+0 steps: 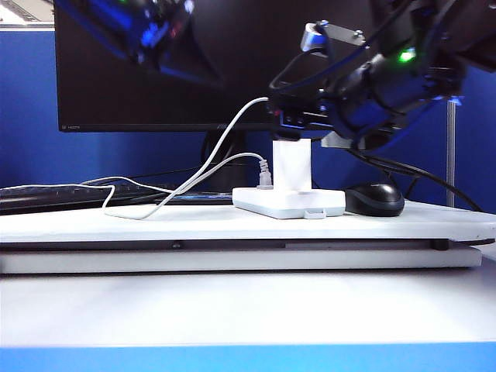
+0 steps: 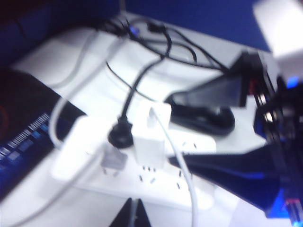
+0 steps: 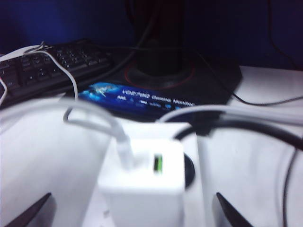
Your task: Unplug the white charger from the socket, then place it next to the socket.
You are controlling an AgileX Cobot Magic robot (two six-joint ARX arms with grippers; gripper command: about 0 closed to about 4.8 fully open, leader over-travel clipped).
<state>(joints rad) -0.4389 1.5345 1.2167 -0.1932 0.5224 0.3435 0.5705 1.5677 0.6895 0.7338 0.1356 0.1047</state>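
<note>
With the white charger (image 3: 142, 182) standing plugged upright in the socket (image 1: 289, 203), the right gripper (image 3: 132, 210) hangs just above it, jaws spread wide and empty either side, needing to descend and close; the left gripper (image 2: 134, 215) waits near the socket, its jaws shut.

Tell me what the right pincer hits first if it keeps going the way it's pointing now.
Most likely the white charger: the right pincer is open, its jaws spread either side of the block, which is plugged into the socket. Depth to contact is unclear.
</note>
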